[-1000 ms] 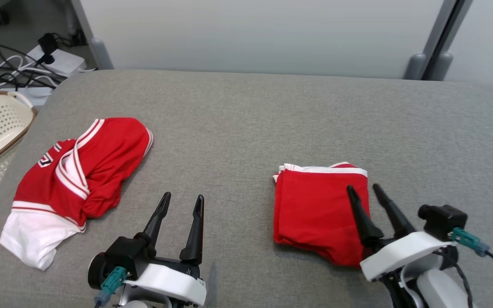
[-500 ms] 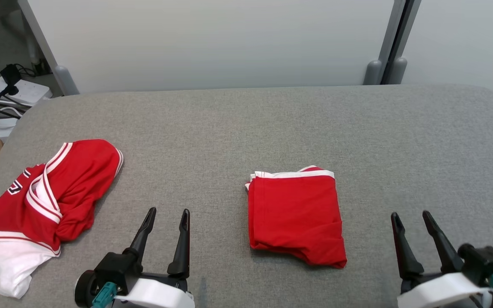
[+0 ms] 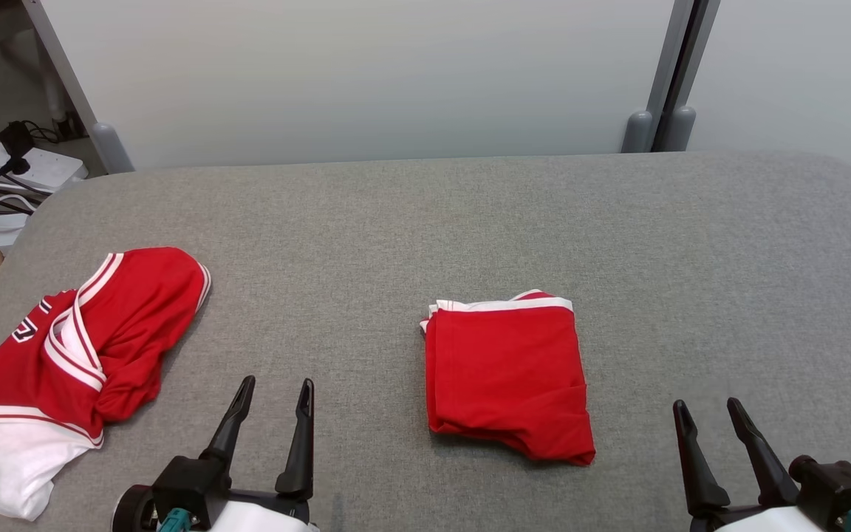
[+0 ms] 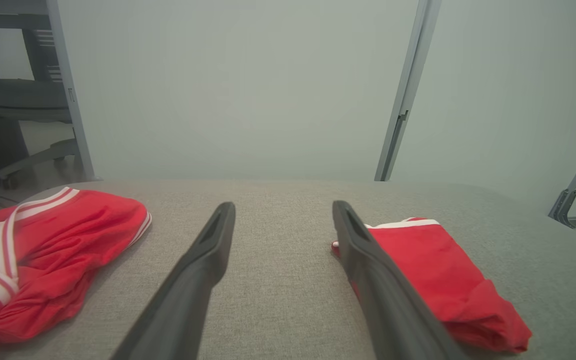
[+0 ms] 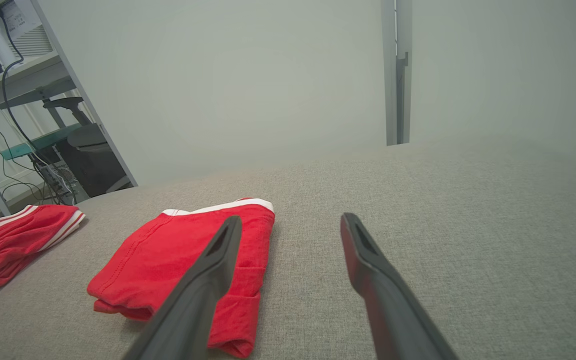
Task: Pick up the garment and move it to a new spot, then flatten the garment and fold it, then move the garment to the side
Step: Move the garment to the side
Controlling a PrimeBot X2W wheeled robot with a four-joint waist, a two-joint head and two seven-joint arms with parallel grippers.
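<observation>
Head view puts the folded red garment (image 3: 507, 377) flat on the grey table (image 3: 470, 214), between my left gripper (image 3: 278, 383) and right gripper (image 3: 706, 404), touching neither. Both pairs of jaws stand wide apart, gripping nothing. A crumpled jersey (image 3: 78, 355) lies by the table's left edge.

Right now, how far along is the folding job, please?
Done: one red garment lies folded in the middle. In hand: nothing; the left gripper and right gripper are open, apart from the cloth. Left: moving it aside, probably; the jersey at the left is crumpled.
</observation>
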